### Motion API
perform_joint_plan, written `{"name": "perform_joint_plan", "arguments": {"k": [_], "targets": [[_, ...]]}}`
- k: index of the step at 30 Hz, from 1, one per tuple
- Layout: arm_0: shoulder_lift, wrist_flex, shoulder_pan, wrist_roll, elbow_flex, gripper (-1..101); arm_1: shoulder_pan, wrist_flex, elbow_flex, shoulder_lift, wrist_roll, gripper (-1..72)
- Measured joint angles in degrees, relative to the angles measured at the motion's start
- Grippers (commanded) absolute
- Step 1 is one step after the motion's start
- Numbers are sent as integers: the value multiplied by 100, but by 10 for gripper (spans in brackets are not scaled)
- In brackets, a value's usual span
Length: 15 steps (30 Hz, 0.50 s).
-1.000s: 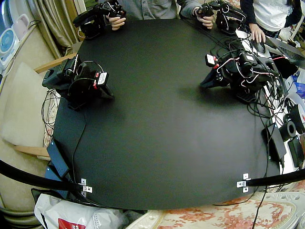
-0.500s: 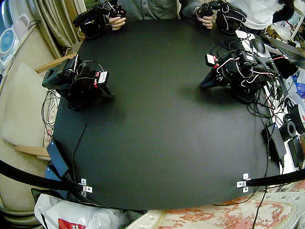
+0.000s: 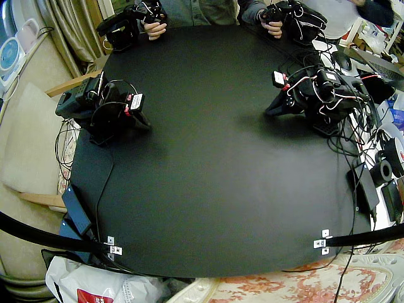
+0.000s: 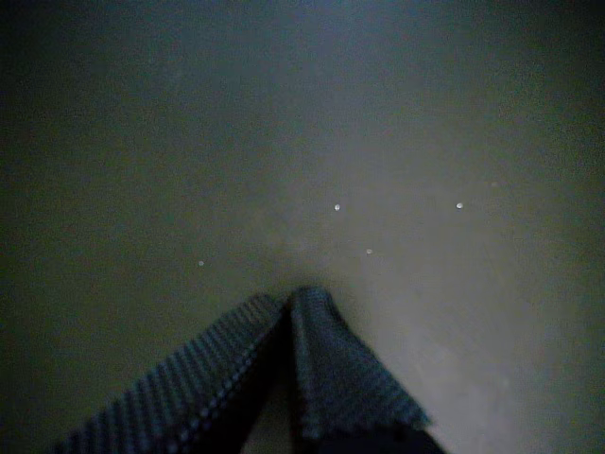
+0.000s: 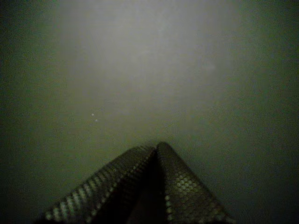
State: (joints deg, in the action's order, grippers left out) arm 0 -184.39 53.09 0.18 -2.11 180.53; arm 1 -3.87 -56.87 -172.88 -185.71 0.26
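Note:
Both black arms sit folded low on the black table [image 3: 208, 164]. The right arm's gripper [image 3: 144, 123] rests with its tip on the mat, and the left arm's gripper [image 3: 273, 108] does the same across from it. In a wrist view the textured fingers [image 4: 321, 350] meet at their tips, shut on nothing, over bare dark mat. In another wrist view the dotted fingers [image 5: 177, 182] are likewise pressed together with nothing between them. No loose object lies near either gripper.
Cables and black devices [image 3: 379, 170] crowd the table's edge beside the right arm. A person's hands [image 3: 154, 28] hold leader arms at the far edge. Metal brackets [image 3: 323, 238] and black straps cross the near corners. A white bag [image 3: 82, 284] lies below.
Both arms stay still. Only the person at the far corner behind the right arm has shifted away from the table edge.

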Motion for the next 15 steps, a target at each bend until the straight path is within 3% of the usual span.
{"name": "perform_joint_plan", "arguments": {"k": [15], "targets": [[0,0,35,97,0,0,0,-88,0,-97,0,-3]]}}
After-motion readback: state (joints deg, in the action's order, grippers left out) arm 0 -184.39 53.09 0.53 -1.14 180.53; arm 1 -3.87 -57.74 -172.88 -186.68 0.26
